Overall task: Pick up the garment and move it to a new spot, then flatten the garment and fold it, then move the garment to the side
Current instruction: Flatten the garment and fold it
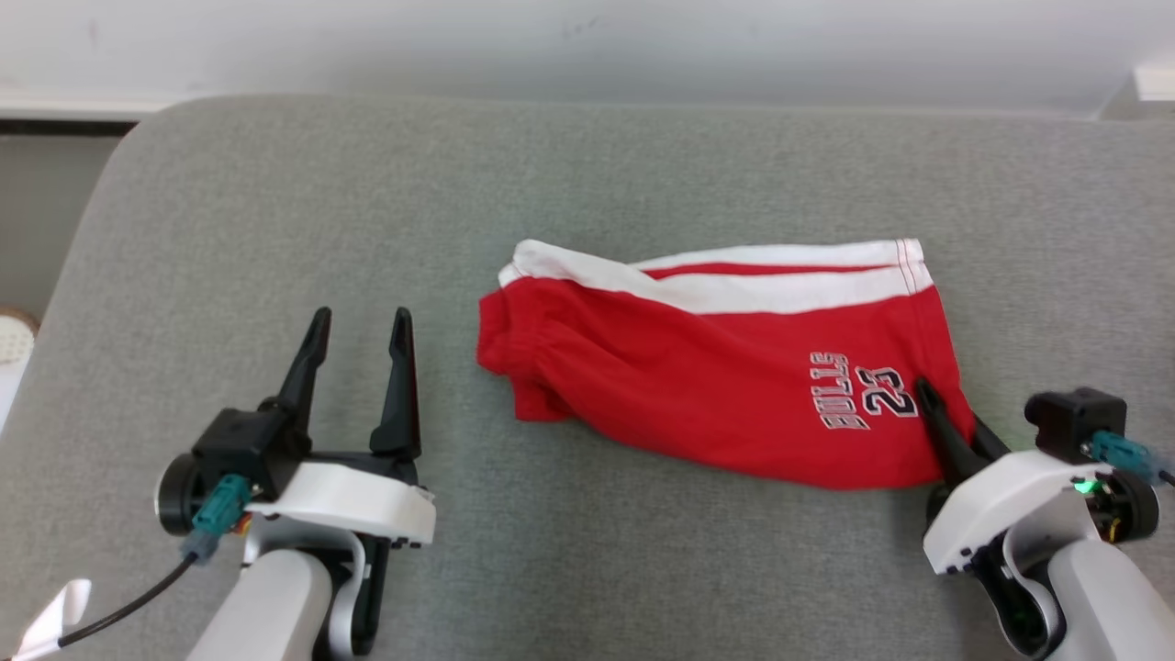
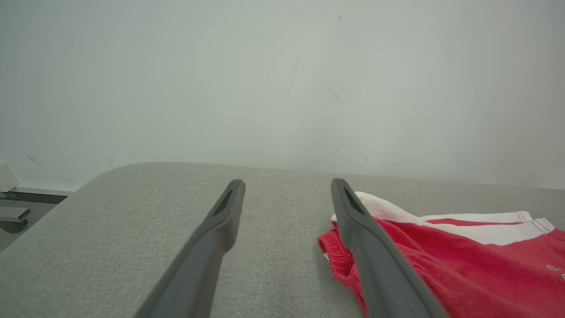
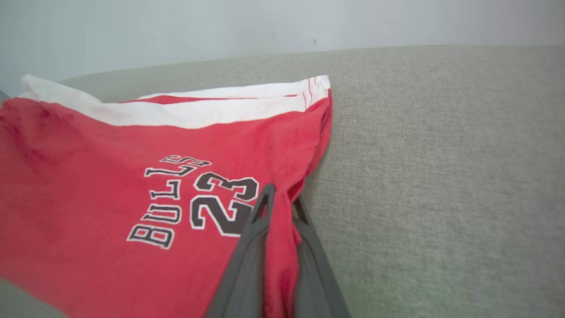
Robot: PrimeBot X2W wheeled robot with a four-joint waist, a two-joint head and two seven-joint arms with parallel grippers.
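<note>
The garment point(image 1: 725, 367) is a pair of red shorts with white bands and black "BULLS 23" lettering, lying folded in the middle of the grey cushion. My right gripper point(image 1: 945, 418) is shut on the garment's near right corner; in the right wrist view a pinch of red cloth point(image 3: 278, 247) runs between its two dark fingers. My left gripper point(image 1: 361, 321) stands open to the left of the garment, apart from it, with nothing between its fingers. In the left wrist view the garment's point(image 2: 463, 260) waistband end lies just right of the left gripper point(image 2: 287, 185).
The grey fabric cushion point(image 1: 275, 229) spreads under everything, with a rounded far left corner and a pale wall behind. Past its left edge lies lower floor with a small pale object point(image 1: 14, 335). A black cable point(image 1: 128, 606) trails from my left wrist.
</note>
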